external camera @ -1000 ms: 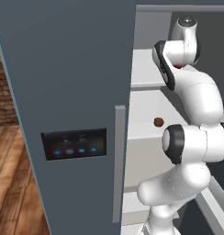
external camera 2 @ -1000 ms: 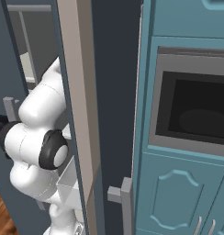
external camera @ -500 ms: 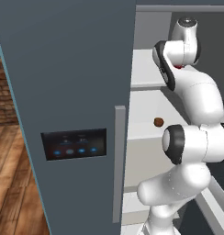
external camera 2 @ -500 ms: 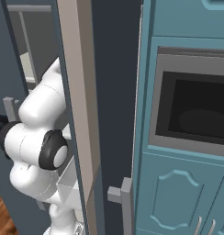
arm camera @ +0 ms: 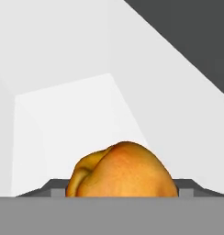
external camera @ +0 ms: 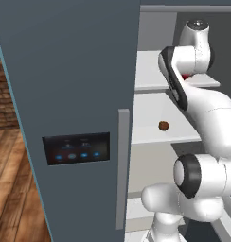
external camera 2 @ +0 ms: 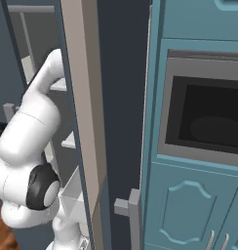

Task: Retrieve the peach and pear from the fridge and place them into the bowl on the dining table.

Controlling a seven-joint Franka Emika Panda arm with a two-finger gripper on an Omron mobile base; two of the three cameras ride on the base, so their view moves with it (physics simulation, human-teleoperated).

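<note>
We have the peach (arm camera: 122, 170) sitting squarely between our fingers on the upper white shelf inside the fridge (external camera: 70, 71); the gripper (arm camera: 122, 188) looks closed against its sides, gripping it.

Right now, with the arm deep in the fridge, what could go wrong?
1. The end effector grips the peach low, so it may slip on withdrawal.
2. The arm is folded tight between the shelves and could clip one backing out.
3. The small brown item sits near the elbow and might get knocked.
</note>
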